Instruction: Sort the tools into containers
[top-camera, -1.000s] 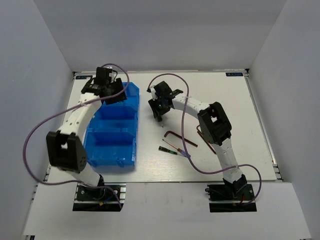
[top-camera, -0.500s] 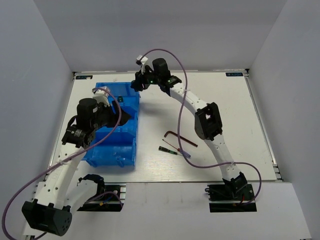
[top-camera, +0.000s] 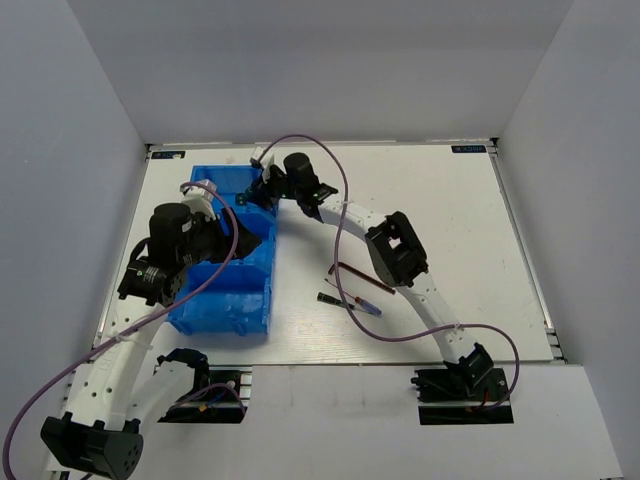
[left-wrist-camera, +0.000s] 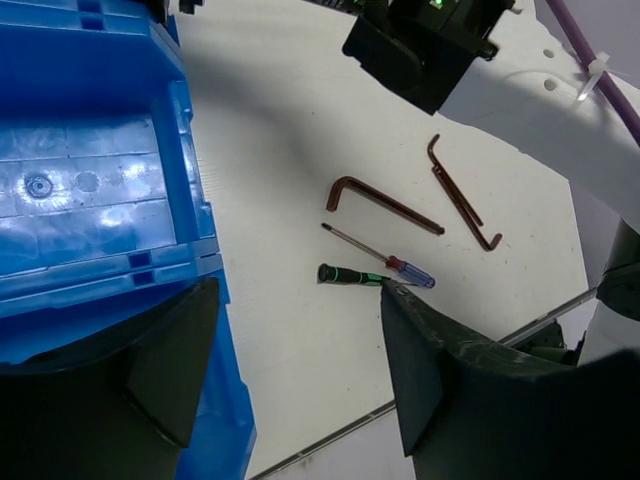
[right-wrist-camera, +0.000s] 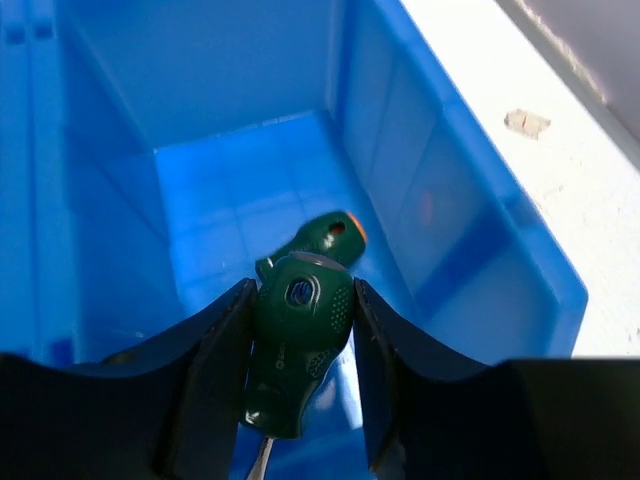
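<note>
Three joined blue containers (top-camera: 228, 306) stand at the table's left. My right gripper (top-camera: 259, 192) hangs over the far container (right-wrist-camera: 230, 190), shut on a stubby green-handled screwdriver (right-wrist-camera: 298, 345) held handle-first. A second stubby green screwdriver (right-wrist-camera: 322, 238) lies on that container's floor. My left gripper (top-camera: 218, 244) hovers open and empty above the containers' right wall (left-wrist-camera: 190, 180), its fingers (left-wrist-camera: 430, 360) spread wide. On the white table lie three dark hex keys (left-wrist-camera: 385, 205) (left-wrist-camera: 462, 195), a red-blue thin screwdriver (left-wrist-camera: 390, 260) and a green-black one (left-wrist-camera: 350, 274).
The right arm's elbow (top-camera: 395, 250) arches over the table's middle, just above the hex keys (top-camera: 360, 277) and the thin screwdrivers (top-camera: 346, 301). Purple cables (top-camera: 330, 170) loop from both arms. Grey walls enclose the table on three sides.
The right arm swung left from the table's middle to over the far container, carrying the green screwdriver. The left arm drew back from the far container toward the near ones and opened wider.
</note>
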